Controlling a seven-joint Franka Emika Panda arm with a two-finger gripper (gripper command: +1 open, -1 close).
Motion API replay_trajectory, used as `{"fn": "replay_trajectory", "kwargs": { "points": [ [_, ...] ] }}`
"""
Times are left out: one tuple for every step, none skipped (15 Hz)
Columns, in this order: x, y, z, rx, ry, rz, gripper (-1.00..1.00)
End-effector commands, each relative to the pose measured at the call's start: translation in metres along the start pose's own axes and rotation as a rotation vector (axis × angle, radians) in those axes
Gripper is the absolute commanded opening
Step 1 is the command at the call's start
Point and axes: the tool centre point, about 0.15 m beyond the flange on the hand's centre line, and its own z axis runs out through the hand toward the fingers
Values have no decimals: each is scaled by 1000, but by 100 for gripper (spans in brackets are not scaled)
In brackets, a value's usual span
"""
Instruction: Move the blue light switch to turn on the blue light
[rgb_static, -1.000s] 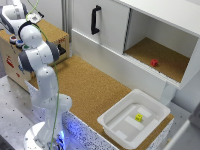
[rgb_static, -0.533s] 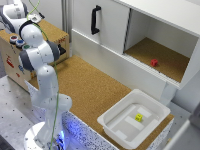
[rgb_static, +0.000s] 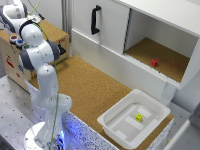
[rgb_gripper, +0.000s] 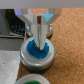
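A white robot arm (rgb_static: 42, 75) stands at the exterior view's left end of a cork-topped bench (rgb_static: 95, 90), reaching toward a wooden box (rgb_static: 30, 47) that carries coloured round buttons. In the wrist view, the tool (rgb_gripper: 40, 36) hangs directly over the blue light switch (rgb_gripper: 37, 50), a blue dome in a silver ring, with its fingers (rgb_gripper: 38, 30) drawn close together and their tips at the dome's top. Across the bench sit a white tray (rgb_static: 132, 120) holding a small yellow block (rgb_static: 139, 118) and an open cabinet (rgb_static: 150, 45) with a small red block (rgb_static: 154, 62) inside.
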Motion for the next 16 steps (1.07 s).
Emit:
{"fn": "replay_trajectory", "kwargs": {
  "points": [
    [31,5,12,47,-154,62,-100],
    [34,7,17,49,-149,82,-100],
    [35,8,21,53,-148,97,-100],
    [34,6,26,59,-156,102,-100],
    [32,3,30,60,-168,102,-100],
    [29,-1,32,66,-176,107,-100],
    [26,-4,28,66,-173,115,-100],
    [24,-6,20,58,-168,121,-100],
    [21,-7,8,44,-164,126,-100],
    [15,-7,-11,23,-156,141,-100],
    [10,-6,-27,2,-149,160,-100],
    [5,-2,-42,-13,-144,187,-100],
    [0,1,-53,-30,-145,205,-100],
    [-3,4,-61,-42,-149,223,-100],
    [-5,6,-66,-54,-153,237,-100],
    [-6,7,-68,-61,-154,258,-100]
  ]
}}
